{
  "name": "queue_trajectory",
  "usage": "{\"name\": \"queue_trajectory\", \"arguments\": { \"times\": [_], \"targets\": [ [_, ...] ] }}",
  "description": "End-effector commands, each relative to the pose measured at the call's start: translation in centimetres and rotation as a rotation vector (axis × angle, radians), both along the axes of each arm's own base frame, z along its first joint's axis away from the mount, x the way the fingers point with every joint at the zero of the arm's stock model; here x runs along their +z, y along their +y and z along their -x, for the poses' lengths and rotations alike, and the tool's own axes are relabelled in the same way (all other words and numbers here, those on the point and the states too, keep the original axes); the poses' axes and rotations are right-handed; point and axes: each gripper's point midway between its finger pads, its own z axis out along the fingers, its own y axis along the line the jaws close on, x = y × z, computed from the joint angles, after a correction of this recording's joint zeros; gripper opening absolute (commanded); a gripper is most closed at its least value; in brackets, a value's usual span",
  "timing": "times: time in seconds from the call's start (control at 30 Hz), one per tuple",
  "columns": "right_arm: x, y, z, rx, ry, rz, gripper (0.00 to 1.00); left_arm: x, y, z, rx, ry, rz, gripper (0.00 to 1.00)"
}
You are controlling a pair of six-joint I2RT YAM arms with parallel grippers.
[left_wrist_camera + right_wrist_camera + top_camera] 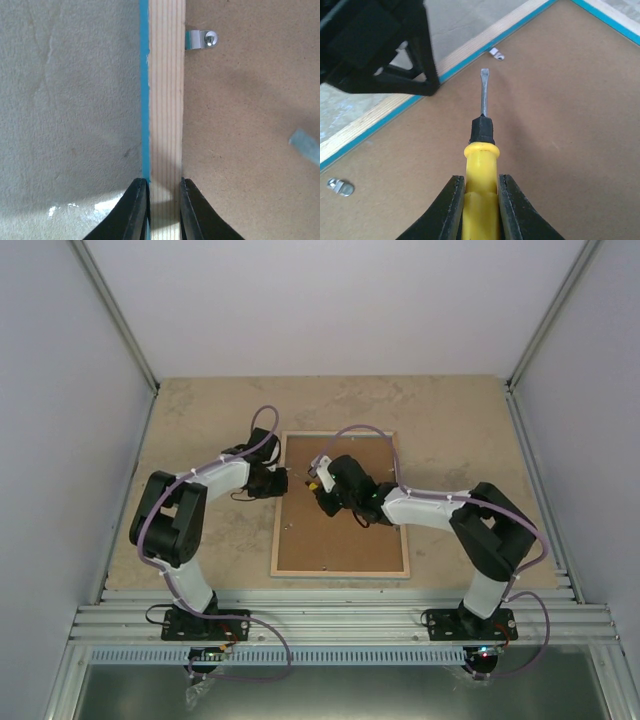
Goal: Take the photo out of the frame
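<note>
My left gripper [164,186] is pinched shut on the left rail of the frame [165,100], which lies face down mid table [200,410], brown backing [545,125] up. My right gripper [480,182] is clamped round a yellow screwdriver [481,160] — tip near a metal clip [496,53].

Right end effector [480,179] clamps screwdriver [481,155]; tip perhaps just above frame [560,125] back.

Desk [200,410]: beige, mottled stone-look surface, filling centre of the top view. Plain white panel walls at back [340,300], left [50,440] and right [600,460], joined by aluminium posts [115,315]. Slotted aluminium rails [340,620] along lower edge. Lighting even, soft.
</note>
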Motion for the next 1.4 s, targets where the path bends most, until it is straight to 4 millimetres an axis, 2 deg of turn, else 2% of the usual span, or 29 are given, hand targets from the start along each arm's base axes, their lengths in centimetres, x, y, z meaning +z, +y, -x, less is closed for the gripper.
{"name": "queue_trajectory", "arguments": {
  "times": [0.0, 0.53, 0.83, 1.37],
  "targets": [
    [1.3, 1.3, -1.6, -0.006, -0.020, -0.073, 0.01, -1.3, -0.8, 2.8, -0.008, 0.104, 0.050, 0.16],
    [-0.4, 3.0, -2.8, 0.020, 0.044, -0.103, 0.01, -1.2, -1.2, 2.6, -0.024, 0.101, 0.067, 0.15],
    [-2.0, 3.0, -3.3, 0.003, 0.075, -0.089, 0.01, -0.9, -1.3, 2.4, -0.029, 0.096, 0.072, 0.14],
    [-2.5, 2.9, -4.5, -0.030, 0.093, -0.108, 0.01, -0.8, -1.6, 2.5, -0.040, 0.099, 0.085, 0.14]
  ]
}}
